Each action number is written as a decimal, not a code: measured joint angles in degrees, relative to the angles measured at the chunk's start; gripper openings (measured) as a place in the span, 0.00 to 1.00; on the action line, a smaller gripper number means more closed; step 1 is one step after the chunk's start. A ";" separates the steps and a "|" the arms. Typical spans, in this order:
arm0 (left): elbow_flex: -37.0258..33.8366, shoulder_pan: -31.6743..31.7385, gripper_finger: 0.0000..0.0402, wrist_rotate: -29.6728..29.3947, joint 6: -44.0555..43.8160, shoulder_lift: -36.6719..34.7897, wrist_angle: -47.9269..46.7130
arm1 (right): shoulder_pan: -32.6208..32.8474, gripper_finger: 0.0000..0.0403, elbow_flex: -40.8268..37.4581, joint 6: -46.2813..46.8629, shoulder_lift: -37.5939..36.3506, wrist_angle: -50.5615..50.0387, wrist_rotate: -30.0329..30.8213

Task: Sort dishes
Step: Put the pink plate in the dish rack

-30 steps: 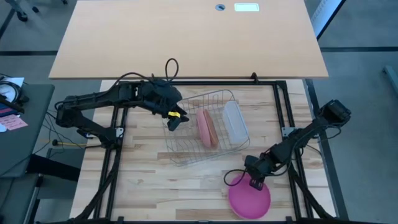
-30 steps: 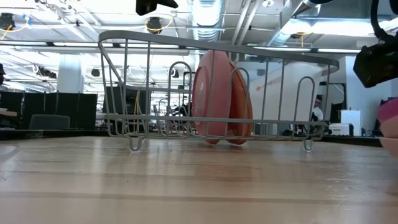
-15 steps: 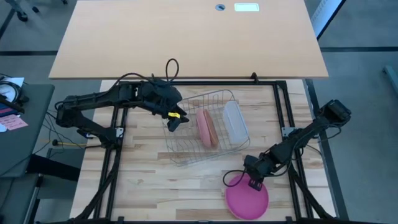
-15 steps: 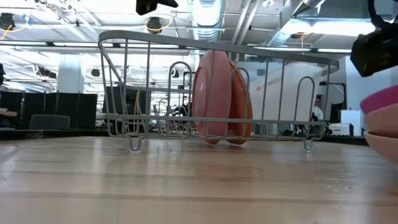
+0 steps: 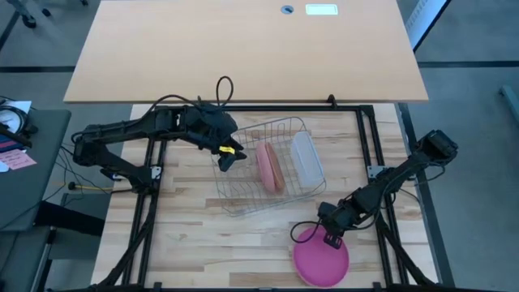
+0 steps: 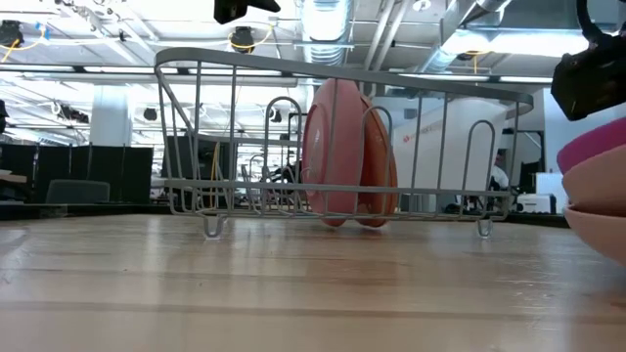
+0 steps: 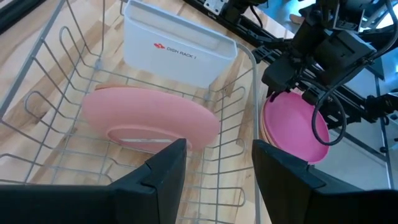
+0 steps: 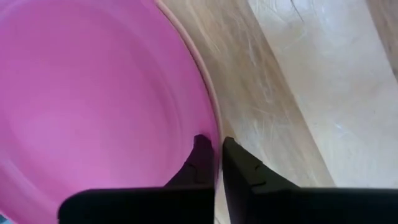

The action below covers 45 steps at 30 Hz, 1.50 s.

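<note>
A bright magenta plate point(image 5: 322, 258) lies on top of paler plates point(image 6: 599, 227) at the table's near right. My right gripper point(image 5: 331, 237) is shut on the magenta plate's far edge, the edge toward the wire rack point(image 5: 235, 207). In the rack, two salmon-pink plates point(image 5: 270, 168) stand on edge between the wires. A translucent tub point(image 5: 306, 158) stands beside them. My left gripper point(image 7: 217, 174) hangs open above the rack's left part, holding nothing. My right gripper pinches the magenta plate's rim point(image 8: 211, 134), one finger point(image 8: 199, 162) on the inner face and the other point(image 8: 239, 165) outside. The fingers point steeply down from above. The held edge point(image 6: 587, 152) is raised. I cannot tell whether the pale rim just beneath is also pinched.
The rack stands mid-table with free slots on its left side. Bare wood point(image 5: 203, 243) lies between the rack and the near edge. A black frame point(image 5: 381, 162) borders the table, close to the right arm.
The magenta plate has shifted slightly toward the rack. Its far edge has risen with my right gripper, so the plate now shows tilted above the paler plates in the low view.
</note>
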 joint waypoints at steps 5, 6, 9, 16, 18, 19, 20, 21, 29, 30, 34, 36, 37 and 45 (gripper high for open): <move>0.00 0.00 0.44 0.00 0.59 0.00 -0.02 | 0.00 0.02 1.15 -0.07 0.00 -1.37 -0.19; 0.00 0.00 0.44 0.00 0.61 0.00 0.00 | 0.00 0.01 1.64 -0.07 0.00 -1.99 -0.19; 0.00 0.00 0.44 0.00 0.71 0.02 -0.02 | 0.01 0.01 3.12 -0.04 0.00 -3.96 -0.14; 0.00 0.00 0.44 0.00 1.19 0.02 -0.02 | 0.00 0.00 7.18 -0.09 0.02 -8.31 -0.01; 0.00 0.00 0.44 0.00 1.63 0.02 -0.02 | 0.00 0.00 8.27 -0.13 0.02 -8.85 -0.02; 0.00 0.00 0.44 0.02 1.85 0.02 -0.02 | 0.00 0.00 8.70 -0.19 0.02 -9.17 -0.03; 0.00 0.00 0.44 0.00 1.92 0.02 -0.02 | 0.00 0.00 9.07 -0.17 0.02 -9.45 -0.06; 0.00 0.00 0.44 0.00 1.97 0.02 -0.02 | 0.00 0.00 9.40 -0.18 0.02 -9.65 -0.06; 0.00 0.00 0.44 0.00 2.86 0.02 -0.02 | -0.96 0.00 10.43 0.55 0.24 -16.46 1.34; 0.00 0.00 0.44 0.00 2.86 0.02 -0.02 | -1.30 0.00 10.43 0.18 0.24 -16.73 1.52; 0.00 0.00 0.44 0.00 2.79 0.02 -0.38 | -2.77 0.00 10.43 -3.67 0.24 -13.72 1.51; 0.00 0.00 0.44 0.00 2.53 0.02 -0.58 | -3.04 0.00 10.43 -6.56 0.24 -10.94 1.49; 0.00 0.00 0.44 0.00 2.36 0.02 -0.57 | -3.02 0.00 10.43 -7.71 0.24 -9.85 1.47; 0.00 -0.28 0.44 1.05 1.49 0.02 -0.61 | -5.98 0.00 10.40 -10.41 -3.96 -6.14 -4.20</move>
